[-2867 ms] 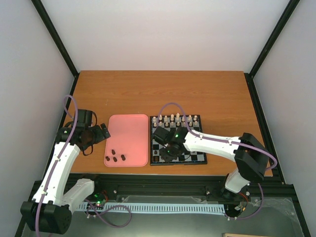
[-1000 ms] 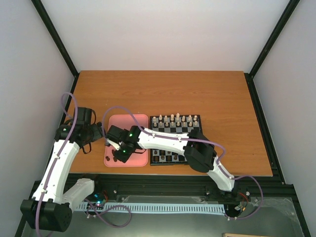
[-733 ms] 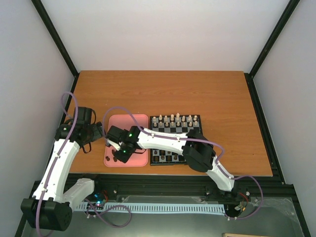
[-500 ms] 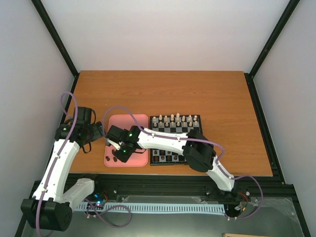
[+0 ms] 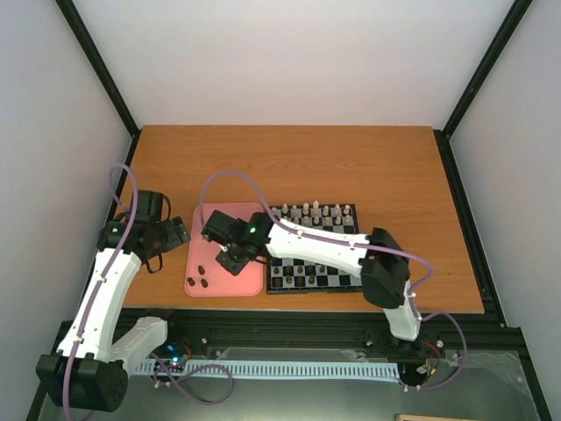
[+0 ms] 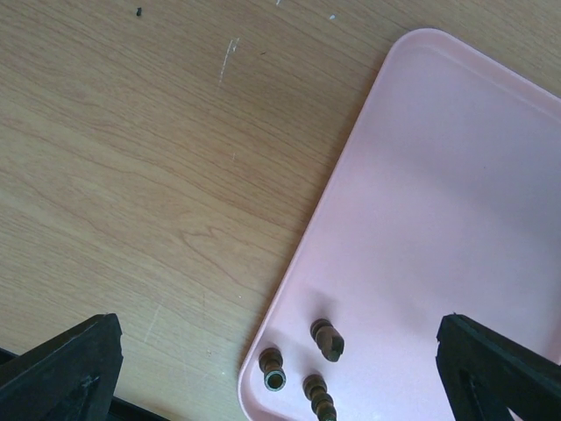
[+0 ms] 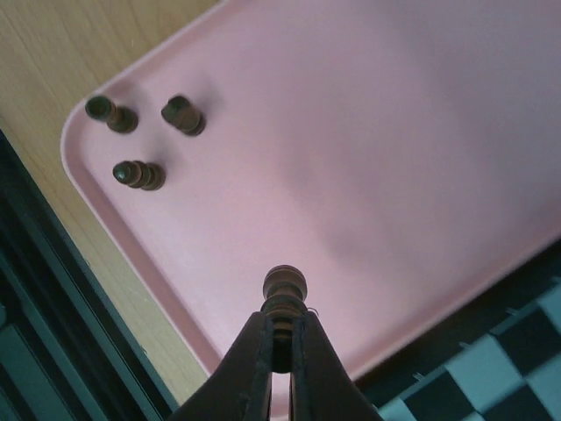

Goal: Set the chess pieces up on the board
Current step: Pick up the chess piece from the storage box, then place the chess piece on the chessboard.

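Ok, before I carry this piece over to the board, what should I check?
1. Right hand shut on the chess piece: ok.
2. Piece clear of the pink tray: looks ok.
3. Piece upright in the grip: cannot tell; it pokes out past the fingertips.
4. Left hand out of the way, open, beside the tray: ok.
5. Free square on the board: cannot tell; the right arm covers part.
6. Three other pieces apart from the right hand: ok.
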Controlling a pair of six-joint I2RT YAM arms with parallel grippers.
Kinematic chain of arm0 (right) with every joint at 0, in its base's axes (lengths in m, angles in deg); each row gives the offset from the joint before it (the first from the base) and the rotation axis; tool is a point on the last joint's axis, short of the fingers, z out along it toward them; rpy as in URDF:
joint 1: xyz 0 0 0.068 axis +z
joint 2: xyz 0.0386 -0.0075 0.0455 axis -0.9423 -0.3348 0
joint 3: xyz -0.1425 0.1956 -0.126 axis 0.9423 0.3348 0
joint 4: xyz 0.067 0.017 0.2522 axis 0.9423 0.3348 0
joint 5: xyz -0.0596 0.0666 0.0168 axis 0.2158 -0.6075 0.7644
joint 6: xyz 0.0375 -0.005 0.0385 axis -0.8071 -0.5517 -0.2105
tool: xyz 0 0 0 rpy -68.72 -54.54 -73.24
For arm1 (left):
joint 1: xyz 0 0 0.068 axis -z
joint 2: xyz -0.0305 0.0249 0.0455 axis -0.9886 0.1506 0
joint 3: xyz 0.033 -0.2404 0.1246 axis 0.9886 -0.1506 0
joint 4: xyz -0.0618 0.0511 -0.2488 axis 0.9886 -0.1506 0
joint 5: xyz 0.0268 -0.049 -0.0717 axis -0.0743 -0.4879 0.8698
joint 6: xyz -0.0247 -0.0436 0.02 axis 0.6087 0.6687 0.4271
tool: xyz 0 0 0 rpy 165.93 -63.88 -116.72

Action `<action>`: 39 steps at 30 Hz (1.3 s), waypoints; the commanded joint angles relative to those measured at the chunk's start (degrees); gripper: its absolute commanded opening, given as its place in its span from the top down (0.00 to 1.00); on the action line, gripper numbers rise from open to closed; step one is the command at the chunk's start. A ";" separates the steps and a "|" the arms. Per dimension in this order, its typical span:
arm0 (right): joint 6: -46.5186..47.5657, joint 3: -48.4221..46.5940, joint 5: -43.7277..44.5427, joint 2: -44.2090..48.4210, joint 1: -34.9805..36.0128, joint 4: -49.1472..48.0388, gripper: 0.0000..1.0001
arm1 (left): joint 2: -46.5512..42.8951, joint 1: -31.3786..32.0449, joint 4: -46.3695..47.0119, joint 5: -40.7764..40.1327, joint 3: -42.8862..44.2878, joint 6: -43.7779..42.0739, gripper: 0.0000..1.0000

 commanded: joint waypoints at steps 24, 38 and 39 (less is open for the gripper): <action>-20.39 34.15 6.79 39.41 -13.84 15.27 0.97 | 0.70 -0.17 2.79 3.92 -0.55 -0.88 0.00; -21.53 38.59 2.10 40.36 -12.57 11.90 0.97 | 0.85 -0.30 3.12 3.55 -1.16 -0.26 0.00; -21.91 39.27 1.82 40.25 -12.30 11.21 0.97 | 0.78 -0.26 3.14 3.54 -1.16 -0.19 0.00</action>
